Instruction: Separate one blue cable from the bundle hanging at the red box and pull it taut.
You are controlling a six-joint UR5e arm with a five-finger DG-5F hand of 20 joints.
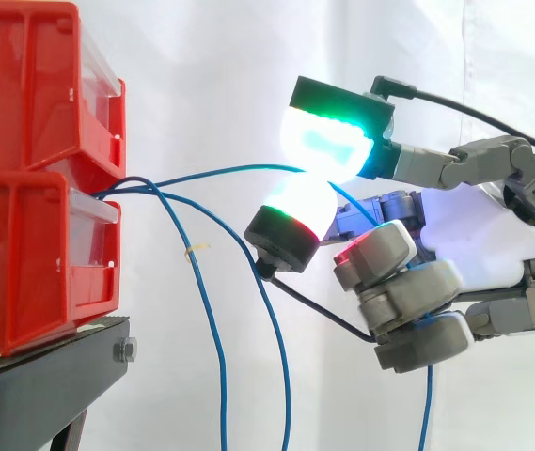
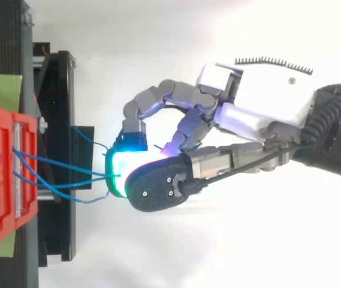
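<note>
hand [image 2: 260, 96] has its fingers [image 1: 328, 141] pinched on one blue cable [image 1: 220, 173] a bit right of the red box [image 1: 23, 263], rest of bundle [image 1: 215, 338] dangling below it. Imo pull straight away from the box, slow, w/o loosening grip.

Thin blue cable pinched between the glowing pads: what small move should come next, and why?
Probably draw the hand a little away from the red plastic bins: the pinched thin blue cable curves slackly, while other blue cables hang free.
</note>
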